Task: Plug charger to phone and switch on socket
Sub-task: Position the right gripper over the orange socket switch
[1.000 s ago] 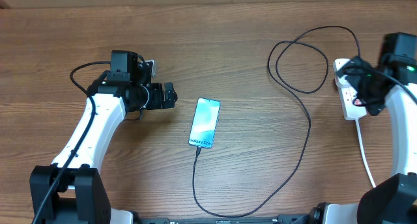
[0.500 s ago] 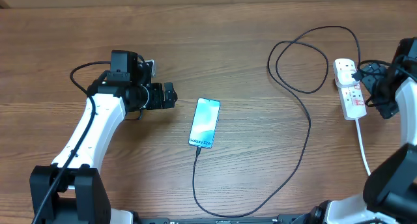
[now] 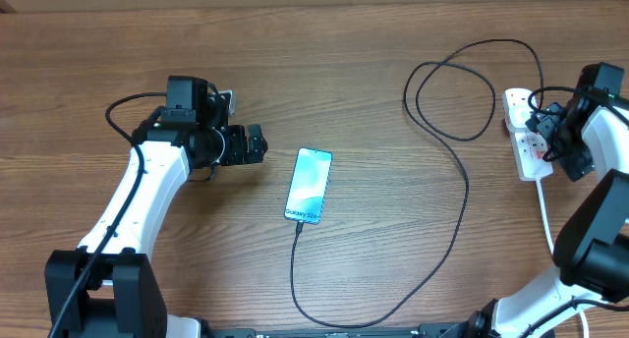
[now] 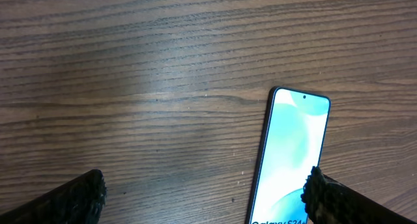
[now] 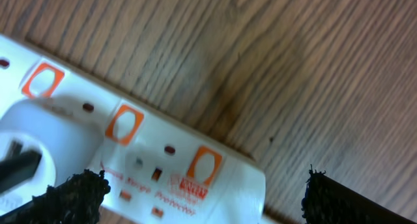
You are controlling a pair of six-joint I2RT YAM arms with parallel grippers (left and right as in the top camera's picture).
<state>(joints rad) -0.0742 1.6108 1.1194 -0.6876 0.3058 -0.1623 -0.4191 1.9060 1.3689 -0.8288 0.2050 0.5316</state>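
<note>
The wooden table bears the phone, the looping black charger and the white socket.

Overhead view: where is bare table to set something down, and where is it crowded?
The widest bare patch of table lies between the phone and the charger in its long run. The far strip above the left gripper and phone is free too. Crowded: the right edge, where the socket, its white cord, the charger's loop and the right gripper bunch together.

My left gripper sits just left of the phone. The socket lies well off to the phone's right. The charger leaves the phone's near end and loops across to the socket.
</note>
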